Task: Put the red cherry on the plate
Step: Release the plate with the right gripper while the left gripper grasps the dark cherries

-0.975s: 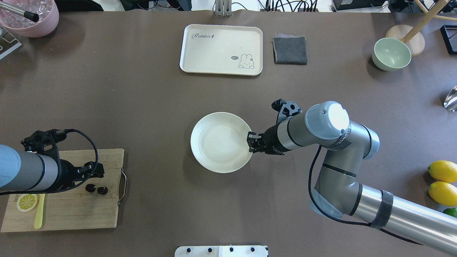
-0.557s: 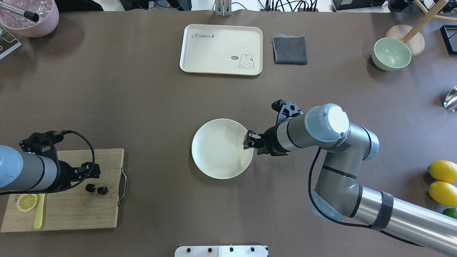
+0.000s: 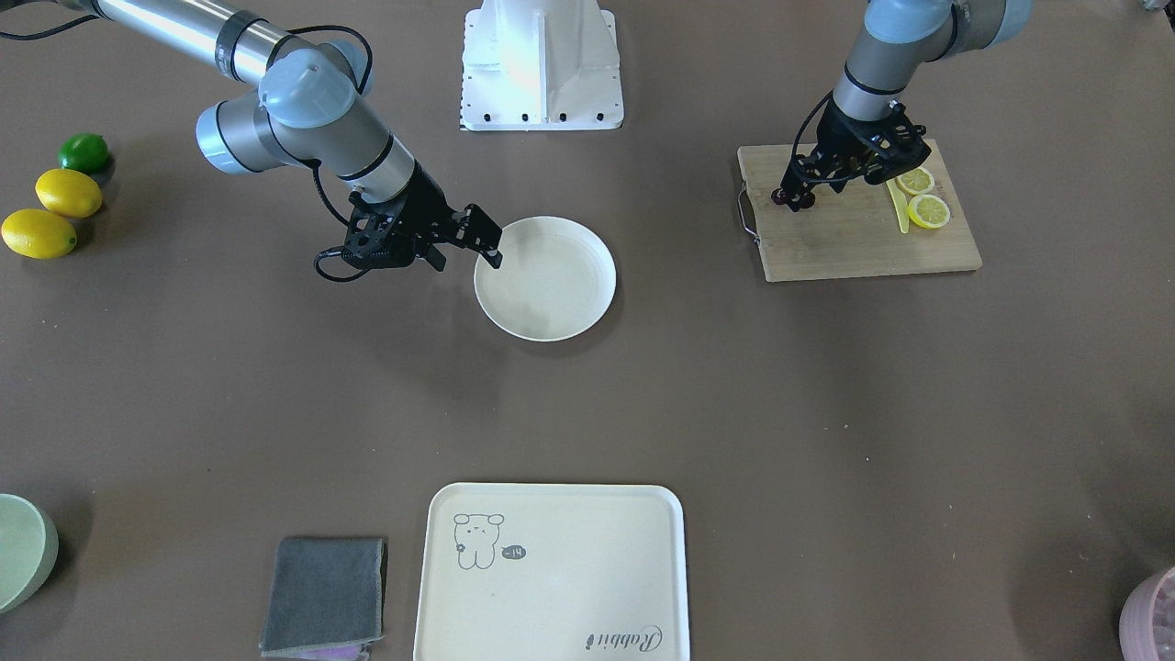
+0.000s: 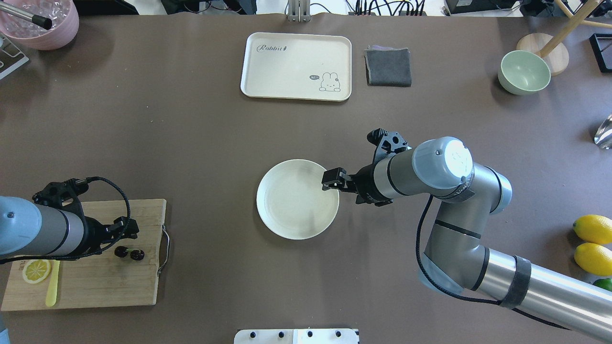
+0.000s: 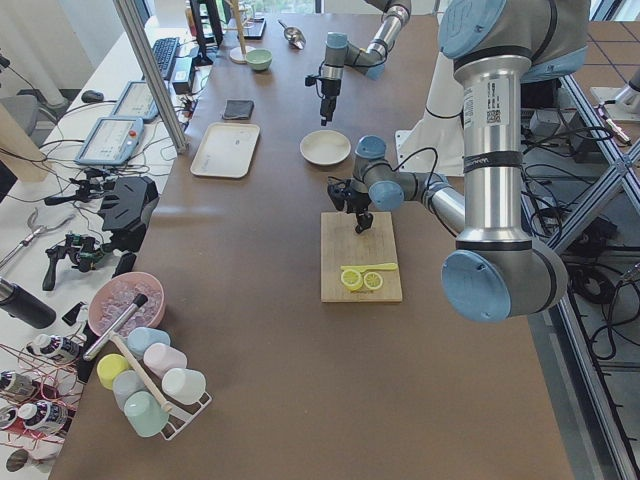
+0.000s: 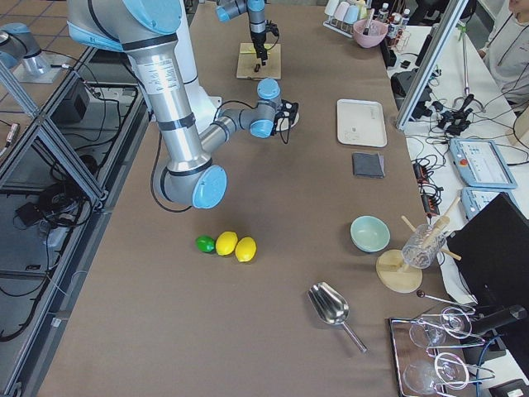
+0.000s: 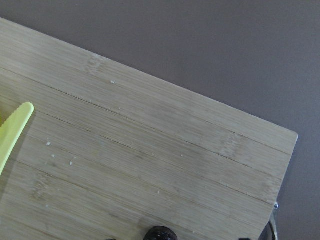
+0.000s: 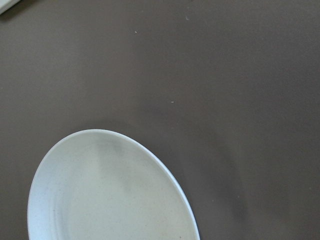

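Observation:
The red cherry, a pair of tiny dark maroon fruits, lies near the right end of a wooden cutting board; it also shows as the cherry and at the bottom edge of the left wrist view as the cherry. My left gripper hovers open just over it, with nothing between its fingers. The round cream plate lies flat mid-table with nothing on it. Over the plate's right rim my right gripper stands open and holds nothing; its wrist view shows only the plate.
Two lemon slices and a yellow knife share the board. At the far side are a cream tray, a grey cloth and a green bowl. Whole lemons lie at the right edge.
The plate, held up by my right gripper a second ago, came down onto the table; that gripper let go and drew up off the rim. The left gripper shifted slightly over the cherry.

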Motion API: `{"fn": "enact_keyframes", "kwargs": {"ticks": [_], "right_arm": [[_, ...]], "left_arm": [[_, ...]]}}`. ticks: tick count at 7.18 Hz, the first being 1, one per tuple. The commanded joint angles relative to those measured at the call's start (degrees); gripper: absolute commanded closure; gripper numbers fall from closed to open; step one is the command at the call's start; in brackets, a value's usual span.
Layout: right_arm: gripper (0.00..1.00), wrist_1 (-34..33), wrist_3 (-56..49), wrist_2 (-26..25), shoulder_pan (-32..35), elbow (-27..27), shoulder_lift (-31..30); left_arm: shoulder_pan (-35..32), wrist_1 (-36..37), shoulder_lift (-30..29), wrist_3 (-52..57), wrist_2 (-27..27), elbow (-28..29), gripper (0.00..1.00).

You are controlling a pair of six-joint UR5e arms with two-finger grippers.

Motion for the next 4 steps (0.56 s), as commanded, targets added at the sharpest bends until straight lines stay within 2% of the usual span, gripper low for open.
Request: {"fn": "enact_keyframes", "kwargs": {"ticks": [1,2,4], "right_arm": [[0.0,-0.07,0.03,-0.55,0.04,0.45,-0.09],[0.0,0.02,0.03,-0.55,0.04,0.45,0.0],[0.0,0.02,0.03,-0.64,0.04,0.54,-0.27]], "left_arm": [[0.02,-2.63,0.28,-3.16,0.0,1.36,0.15],[0.2,-2.63,0.28,-3.52,0.0,1.36,0.17],[1.34,-2.71,0.19,-4.84,0.09,1.27,0.36]]}}
